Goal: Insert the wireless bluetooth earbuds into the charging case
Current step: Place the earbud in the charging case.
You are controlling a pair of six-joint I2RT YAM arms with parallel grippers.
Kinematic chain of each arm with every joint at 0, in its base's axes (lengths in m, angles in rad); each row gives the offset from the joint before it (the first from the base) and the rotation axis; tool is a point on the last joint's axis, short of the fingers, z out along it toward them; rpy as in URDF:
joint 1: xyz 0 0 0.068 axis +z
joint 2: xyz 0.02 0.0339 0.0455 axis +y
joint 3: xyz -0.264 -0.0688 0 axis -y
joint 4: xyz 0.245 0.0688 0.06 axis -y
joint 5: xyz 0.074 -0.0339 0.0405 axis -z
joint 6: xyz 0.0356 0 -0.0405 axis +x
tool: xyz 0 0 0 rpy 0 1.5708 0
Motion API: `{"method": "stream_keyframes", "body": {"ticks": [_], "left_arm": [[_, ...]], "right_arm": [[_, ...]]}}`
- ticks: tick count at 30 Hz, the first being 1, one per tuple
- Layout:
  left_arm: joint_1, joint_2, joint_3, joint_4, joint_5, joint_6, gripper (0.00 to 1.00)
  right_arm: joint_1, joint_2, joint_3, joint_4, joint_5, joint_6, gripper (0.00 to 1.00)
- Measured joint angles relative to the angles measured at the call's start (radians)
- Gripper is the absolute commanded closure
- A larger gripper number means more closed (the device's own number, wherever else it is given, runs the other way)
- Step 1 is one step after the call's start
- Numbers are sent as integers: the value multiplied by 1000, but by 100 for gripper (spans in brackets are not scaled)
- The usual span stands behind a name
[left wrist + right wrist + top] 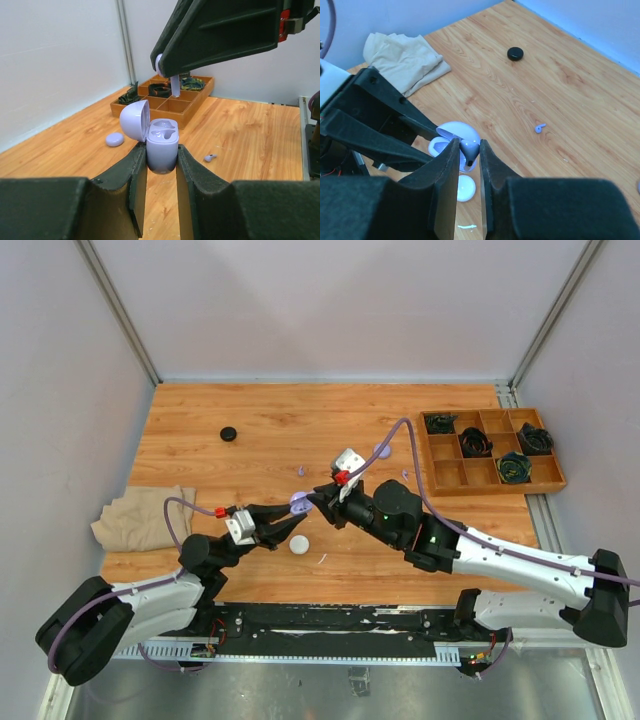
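Lavender charging case (163, 131) sits upright, pinched by its lower body in the left gripper (161, 152), with its lid swung open to one side. Both wells look empty. Just above it, a matching lavender earbud (175, 86) hangs stem-down in the right gripper (468, 145).

The main risk is misalignment. The stem seems to hang slightly off the nearer well, so a straight descent could catch the rim and twist the earbud in its grip or flick it out. Pressing too hard might also tilt the case between the left fingers or knock the lid shut. The right fingers hide much of the earbud, so how it is turned is hard to judge.

Both grippers are nearly closed, each clamped on its object: the left on the case walls, the right on the earbud's head.

A second lavender earbud (540, 128) lies loose on the wooden surface (270, 420), well apart from the case and yet to be collected.
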Motion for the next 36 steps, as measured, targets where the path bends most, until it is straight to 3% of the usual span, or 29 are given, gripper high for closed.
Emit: {"method": "stream_keyframes", "body": {"ticks": [12, 36], "left_arm": [[0, -1, 0, -22, 8, 0, 100], [0, -9, 0, -28, 3, -5, 100]], "right_arm": [[33, 37, -20, 104, -37, -36, 81], [34, 85, -26, 121, -53, -54, 80]]}}
